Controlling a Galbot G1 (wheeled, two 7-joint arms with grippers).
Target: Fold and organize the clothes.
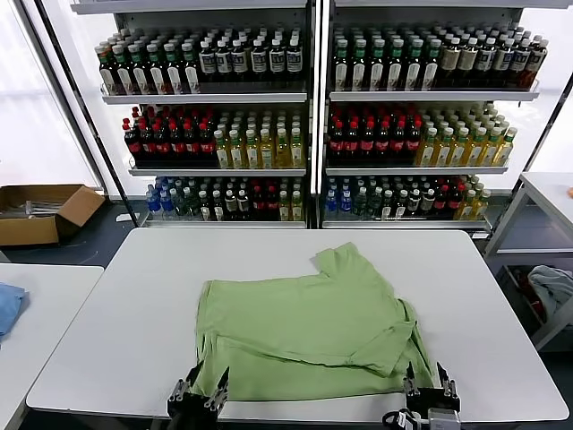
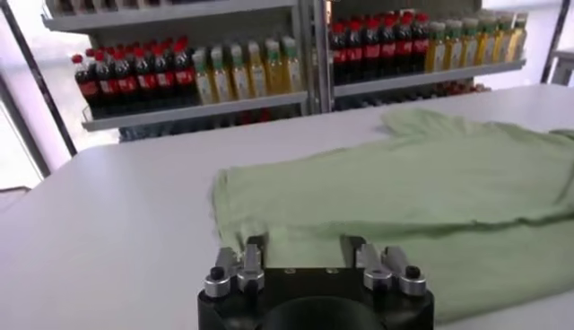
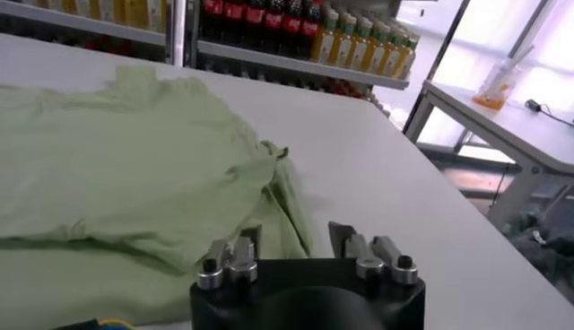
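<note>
A light green shirt (image 1: 309, 336) lies partly folded on the white table (image 1: 134, 296), one sleeve pointing toward the far side; collar, buttons and chest print are hidden. It also shows in the left wrist view (image 2: 404, 193) and the right wrist view (image 3: 117, 161). My left gripper (image 1: 202, 387) is open and empty at the shirt's near left corner by the table's front edge. My right gripper (image 1: 428, 381) is open and empty at the shirt's near right corner. Both hold nothing.
Shelves of bottles (image 1: 309, 125) stand behind the table. A second white table (image 1: 45, 296) at the left carries a blue cloth (image 1: 7, 305). A cardboard box (image 1: 40, 210) sits on the floor at left. A side table (image 1: 546, 193) and a pale garment (image 1: 551, 287) are at right.
</note>
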